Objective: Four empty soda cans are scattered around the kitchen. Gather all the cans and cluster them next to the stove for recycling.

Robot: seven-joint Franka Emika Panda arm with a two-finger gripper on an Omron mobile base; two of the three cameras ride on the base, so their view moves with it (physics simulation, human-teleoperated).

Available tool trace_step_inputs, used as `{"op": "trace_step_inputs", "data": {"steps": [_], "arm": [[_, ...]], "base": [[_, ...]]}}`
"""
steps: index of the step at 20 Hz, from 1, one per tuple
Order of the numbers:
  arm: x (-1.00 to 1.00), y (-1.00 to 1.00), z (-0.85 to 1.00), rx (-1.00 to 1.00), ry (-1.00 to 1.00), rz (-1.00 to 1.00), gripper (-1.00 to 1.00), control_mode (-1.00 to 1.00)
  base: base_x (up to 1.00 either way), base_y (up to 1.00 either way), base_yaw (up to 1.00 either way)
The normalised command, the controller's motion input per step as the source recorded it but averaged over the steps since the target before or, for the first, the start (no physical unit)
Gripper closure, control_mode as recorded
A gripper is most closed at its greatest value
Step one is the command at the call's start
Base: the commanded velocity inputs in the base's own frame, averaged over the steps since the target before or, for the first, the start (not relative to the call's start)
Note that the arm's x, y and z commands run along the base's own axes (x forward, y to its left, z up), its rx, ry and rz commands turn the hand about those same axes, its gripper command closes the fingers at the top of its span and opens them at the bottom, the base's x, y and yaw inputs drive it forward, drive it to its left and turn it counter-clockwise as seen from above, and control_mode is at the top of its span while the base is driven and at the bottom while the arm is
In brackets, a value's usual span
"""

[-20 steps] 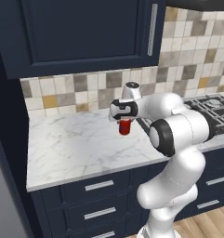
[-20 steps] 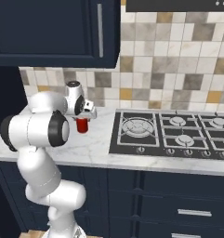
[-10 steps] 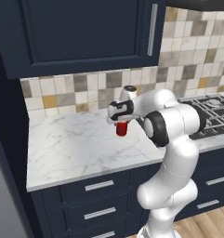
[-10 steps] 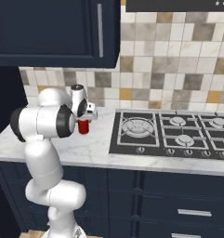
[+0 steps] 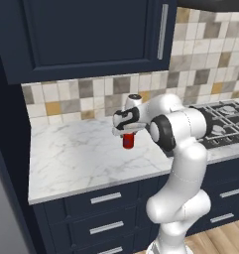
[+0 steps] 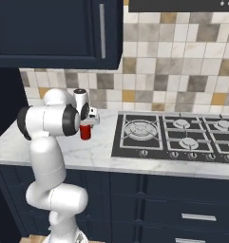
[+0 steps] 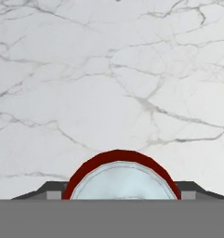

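The claw grips a red soda can by its upper part, the can hanging upright just above the marble worktop, left of the stove. To do this step well, keep the can vertical, carry it toward the stove's near edge, and set it flat on bare marble before letting go.

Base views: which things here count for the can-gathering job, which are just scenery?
Job:
- red soda can, held upright in the pincer above the counter
- stove, to the can's right in the right base view
- marble counter beside the stove

Scenery:
- mosaic tile wall
- navy upper cabinet
- drawers
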Motion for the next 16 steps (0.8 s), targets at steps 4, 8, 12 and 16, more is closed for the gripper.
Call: {"op": "trace_step_inputs", "data": {"steps": [4,8,12,16], "arm": [[0.0,0.05,-0.32,-0.04,0.0,0.01,1.0,-1.0],[0.0,0.06,-0.32,-0.02,0.0,0.0,1.0,-1.0],[-0.01,0.05,-0.28,-0.01,0.0,0.0,-1.0,-1.0],[-0.04,0.0,-0.02,0.0,0.0,0.0,-1.0,-1.0]], "base": [[0.0,0.0,0.0],[0.0,0.0,0.0],[0.0,0.0,0.0],[0.0,0.0,0.0]]}}
